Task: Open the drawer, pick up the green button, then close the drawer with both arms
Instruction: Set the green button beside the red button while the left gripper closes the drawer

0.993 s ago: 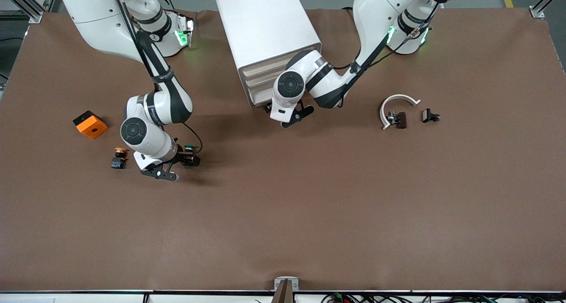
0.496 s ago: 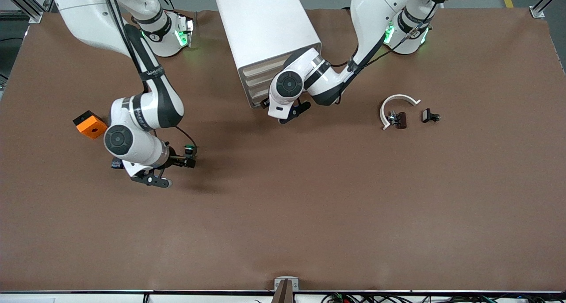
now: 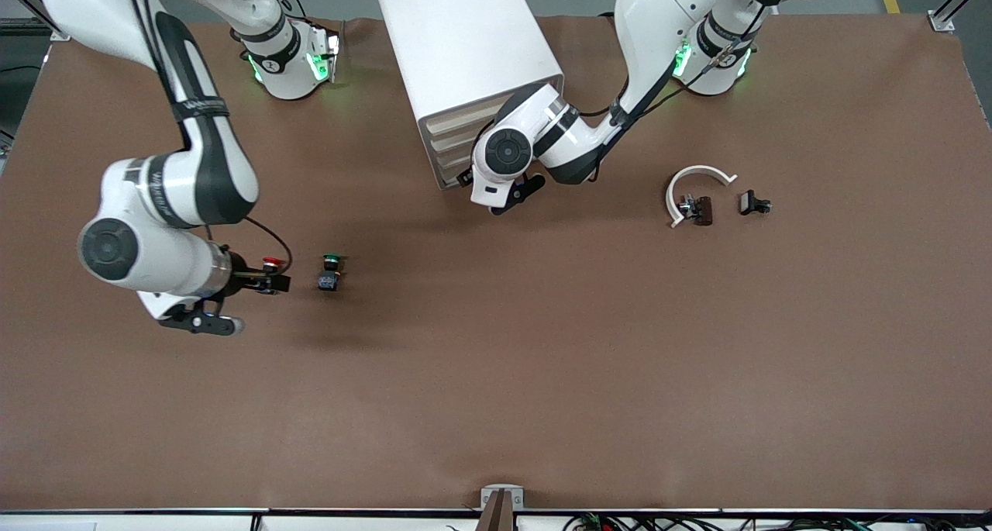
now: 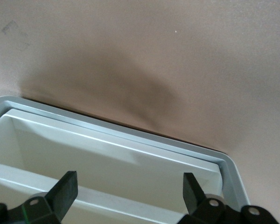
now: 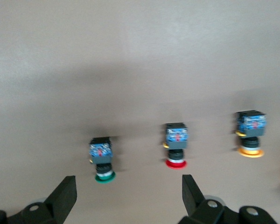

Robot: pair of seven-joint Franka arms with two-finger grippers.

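the green button (image 3: 330, 271) sits on the brown tabletop (image 3: 542, 360), out of the drawer. the right wrist view shows three buttons in a row, green (image 5: 101, 159), red (image 5: 176, 144) and yellow (image 5: 250, 133); the front view hides the yellow one. the right gripper (image 5: 126, 198) hangs above them, jaws wide open and empty. the left gripper (image 4: 128, 193), jaws wide and empty too, is at the white cabinet (image 3: 465, 58), over a white tray drawer (image 4: 107, 154).
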